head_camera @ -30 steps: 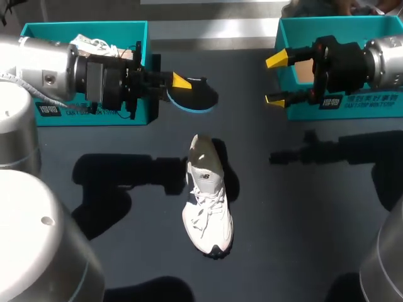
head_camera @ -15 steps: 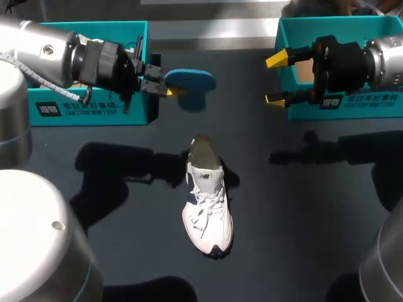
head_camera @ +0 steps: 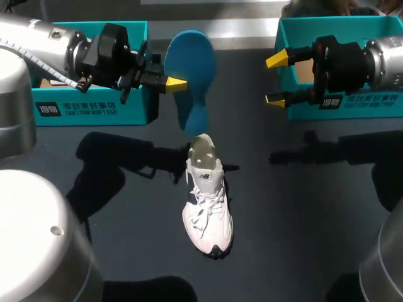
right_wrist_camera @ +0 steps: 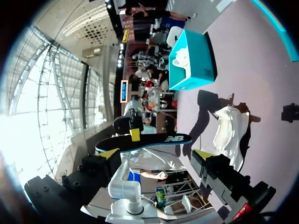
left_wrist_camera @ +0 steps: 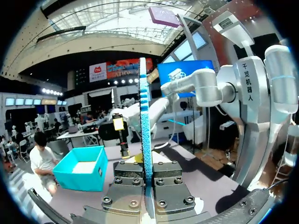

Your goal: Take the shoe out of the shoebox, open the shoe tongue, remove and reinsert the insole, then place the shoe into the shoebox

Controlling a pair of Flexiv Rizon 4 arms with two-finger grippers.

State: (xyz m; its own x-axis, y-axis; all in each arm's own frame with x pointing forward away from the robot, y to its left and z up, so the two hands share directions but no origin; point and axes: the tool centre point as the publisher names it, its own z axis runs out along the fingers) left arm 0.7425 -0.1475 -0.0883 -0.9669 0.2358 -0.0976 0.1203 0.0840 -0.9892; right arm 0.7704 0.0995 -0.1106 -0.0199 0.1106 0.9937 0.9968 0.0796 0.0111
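My left gripper (head_camera: 175, 82) hangs above the tabletop (head_camera: 302, 220) just to the right of the left shoebox (head_camera: 94, 110), clamped on the blue insole (head_camera: 190, 69). From the head view I see only one yellow tip; the other is hidden behind the insole, which hangs in the air with its broad face turned up to the camera. Its lower end overlaps the heel of the shoe (head_camera: 208, 204) in the picture, but I cannot tell how far above the shoe it is.

In the left wrist view the insole (left_wrist_camera: 145, 116) shows edge-on as a thin strip rising from between the finger blocks, so that gripper (left_wrist_camera: 148, 182) has its yellow tips covered. The white shoe lies on the tabletop between the two boxes, laces up; its heel opening is in shadow and I cannot see inside.

My right gripper (head_camera: 278, 79) hovers with fingers spread wide and nothing in them, in front of the right shoebox (head_camera: 343, 108), which the arm largely covers. Its wrist view catches the insole (right_wrist_camera: 145, 140) side-on beyond its own fingers, the shoe (right_wrist_camera: 229, 130), and the left shoebox (right_wrist_camera: 194, 60) with something white inside that I cannot identify.
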